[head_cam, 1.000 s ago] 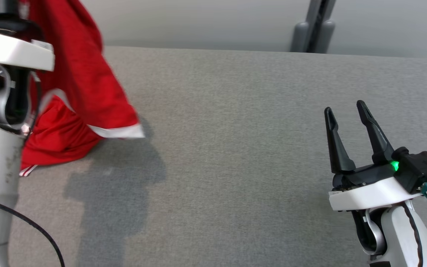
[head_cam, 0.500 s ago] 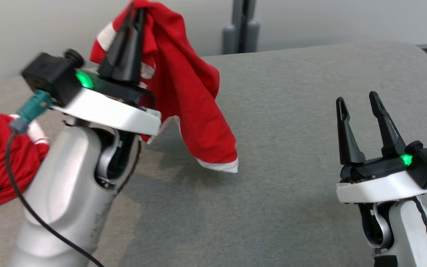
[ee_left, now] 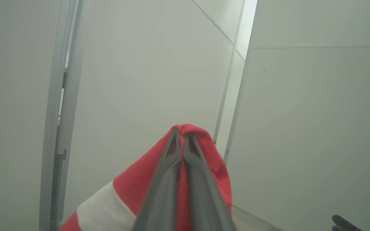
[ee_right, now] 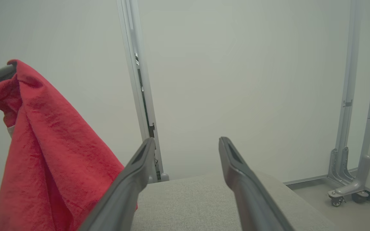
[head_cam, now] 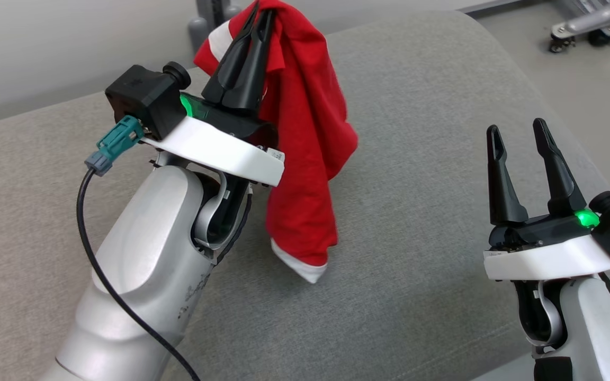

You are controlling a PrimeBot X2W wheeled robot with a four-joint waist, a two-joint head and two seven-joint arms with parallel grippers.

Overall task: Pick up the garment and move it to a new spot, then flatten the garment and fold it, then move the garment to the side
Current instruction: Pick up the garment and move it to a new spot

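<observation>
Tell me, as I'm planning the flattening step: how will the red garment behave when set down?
Probably very floppy: the red garment hangs in loose folds from the left gripper, shut on its top. Likely light, since that one pinch carries it. It will probably land bunched on the grey surface, white hem first, and need spreading.

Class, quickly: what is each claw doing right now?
Left claw: closed, holding the red garment.
Right claw: open, holding nothing.
</observation>
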